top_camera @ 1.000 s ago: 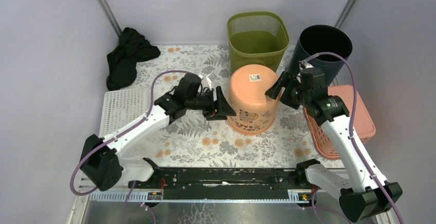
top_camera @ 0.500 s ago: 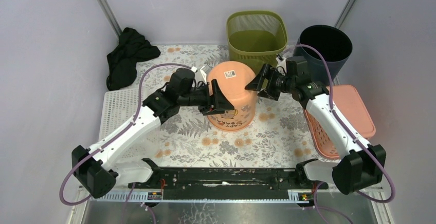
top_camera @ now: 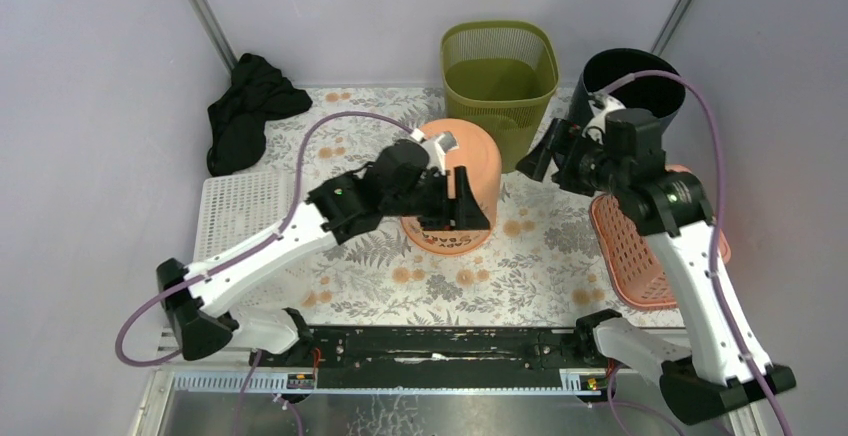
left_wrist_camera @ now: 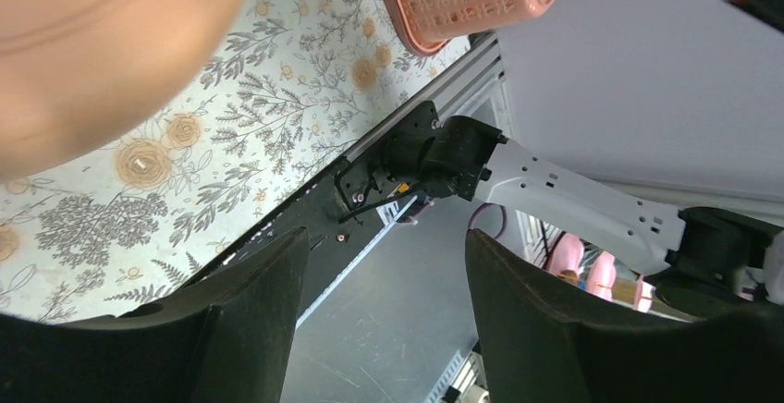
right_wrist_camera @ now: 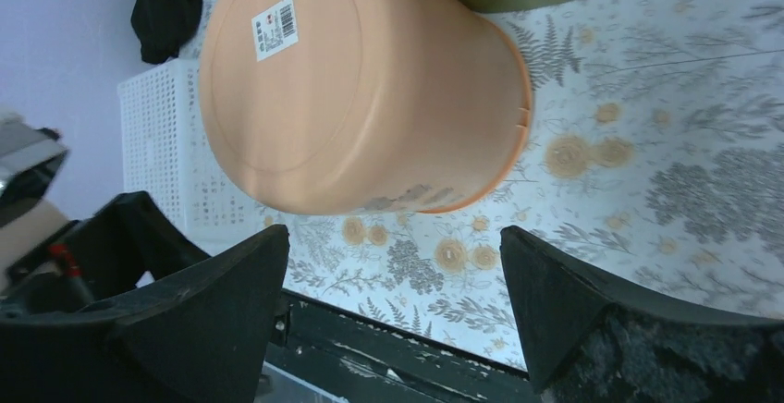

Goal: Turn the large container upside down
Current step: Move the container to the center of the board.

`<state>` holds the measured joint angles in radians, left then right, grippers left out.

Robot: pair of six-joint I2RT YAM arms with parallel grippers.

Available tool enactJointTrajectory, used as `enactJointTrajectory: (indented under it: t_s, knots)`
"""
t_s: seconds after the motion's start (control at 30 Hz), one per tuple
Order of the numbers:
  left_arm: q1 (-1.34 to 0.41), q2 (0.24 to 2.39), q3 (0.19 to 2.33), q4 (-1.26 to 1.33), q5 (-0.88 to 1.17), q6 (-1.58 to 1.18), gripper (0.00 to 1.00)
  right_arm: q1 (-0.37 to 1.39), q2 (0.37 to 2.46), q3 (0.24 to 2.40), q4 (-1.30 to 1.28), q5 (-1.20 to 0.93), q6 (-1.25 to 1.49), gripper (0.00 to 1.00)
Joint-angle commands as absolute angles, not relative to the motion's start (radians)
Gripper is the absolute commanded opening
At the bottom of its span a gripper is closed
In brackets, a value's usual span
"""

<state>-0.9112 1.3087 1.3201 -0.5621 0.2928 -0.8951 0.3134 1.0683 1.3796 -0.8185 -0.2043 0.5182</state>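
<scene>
**Peach round plastic bucket (right_wrist_camera: 361,89) is standing mouth-down on the flower-patterned worktop (top_camera: 540,256)**

You are looking at its flat base facing up, with a barcode label (right_wrist_camera: 275,26) showing on it. Its rim is resting on the worktop near the middle, just in front of the olive-green mesh bin (top_camera: 500,66). Your left hand (left_wrist_camera: 384,241) is hanging close at the bucket's near side, fingers spread and nothing between them; whether it is touching the wall cannot be told. Your right hand (right_wrist_camera: 393,237) is hovering apart to the bucket's right, fingers spread wide, gripping nothing. A pink perforated basket (top_camera: 640,256) is lying at the right edge.
</scene>
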Motion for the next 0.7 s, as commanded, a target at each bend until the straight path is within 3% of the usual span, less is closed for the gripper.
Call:
enactJointTrajectory:
  t_s: [0.0,0.33,0.5,0.6,0.67]
  knots:
    - [-1.006,1.408,1.387,-0.567,0.144,-0.882,0.7,0.319,1.001,1.457,-0.964,-0.074,0.49,0.92]
    - [-1.144,1.676,1.445,-0.356,-0.003,-0.935,0.7,0.318,0.91,1.516,-1.064,-0.051,0.488,0.85]
    - [-1.161,1.77,1.465,-0.33,-0.166,-0.845,0.81,0.318,0.871,1.473,-1.063,-0.104,0.501,0.86]
    - [-1.162,1.748,1.368,-0.208,-0.287,-0.765,0.99,0.318,0.85,1.445,-1.057,-0.12,0.509,0.85]
    - [-1.163,1.726,1.301,-0.109,-0.348,-0.708,1.0,0.318,0.842,1.431,-1.055,-0.13,0.514,0.85]
